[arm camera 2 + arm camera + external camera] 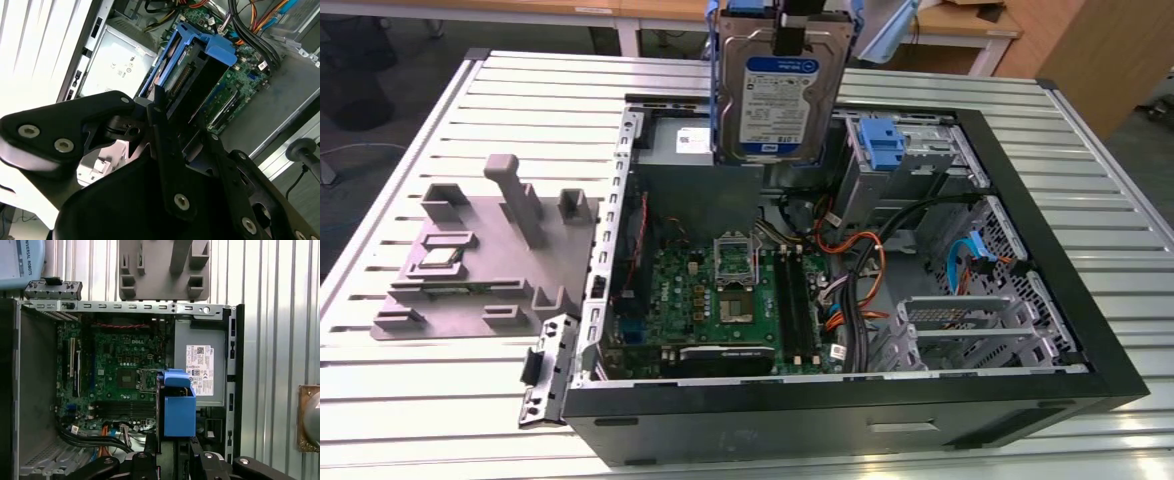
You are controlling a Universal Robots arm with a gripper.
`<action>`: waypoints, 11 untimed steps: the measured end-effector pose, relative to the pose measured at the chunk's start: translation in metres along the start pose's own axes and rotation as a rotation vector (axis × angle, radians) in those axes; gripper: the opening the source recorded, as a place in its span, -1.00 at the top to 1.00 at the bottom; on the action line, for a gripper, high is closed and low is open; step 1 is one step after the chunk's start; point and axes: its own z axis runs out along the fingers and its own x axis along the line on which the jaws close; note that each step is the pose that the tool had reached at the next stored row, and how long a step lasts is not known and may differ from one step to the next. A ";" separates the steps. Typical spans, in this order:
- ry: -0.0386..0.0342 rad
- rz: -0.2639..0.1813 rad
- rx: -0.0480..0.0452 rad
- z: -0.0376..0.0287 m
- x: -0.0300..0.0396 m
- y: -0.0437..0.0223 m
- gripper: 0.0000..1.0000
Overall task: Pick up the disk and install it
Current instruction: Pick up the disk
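Blue-framed and silver-grey, the disk (774,100) hangs upright in my claw (787,45), which is closed on its upper end. It sits above the open computer case (787,425) on the ribbed metal worktop (454,400). Beneath it are the green motherboard (720,300) and grey power supply (200,360).

Disk (750,52) seemingly silver-grey, label (774,110) blue-and-white, carrier (179,409) blue, motherboard (720,300) green.
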 end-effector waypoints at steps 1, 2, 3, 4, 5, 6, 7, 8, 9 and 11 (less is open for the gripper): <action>0.0000 0.000 0.0000 0.0000 0.0009 -0.0002 0.30; 0.0003 0.000 0.0000 0.0001 0.0020 -0.0005 0.30; 0.0009 0.000 0.0000 0.0001 0.0033 -0.0008 0.30; 0.0014 0.000 0.0000 0.0001 0.0048 -0.0010 0.30; 0.0020 0.000 0.0000 0.0001 0.0064 -0.0013 0.30; 0.0025 0.000 0.0000 0.0002 0.0081 -0.0016 0.30; 0.0033 0.000 0.0000 0.0001 0.0097 -0.0019 0.30; 0.0040 0.000 -0.0001 0.0001 0.0114 -0.0022 0.30; 0.0046 0.000 -0.0001 0.0001 0.0132 -0.0025 0.30; 0.0056 0.000 0.0000 0.0002 0.0167 -0.0031 0.30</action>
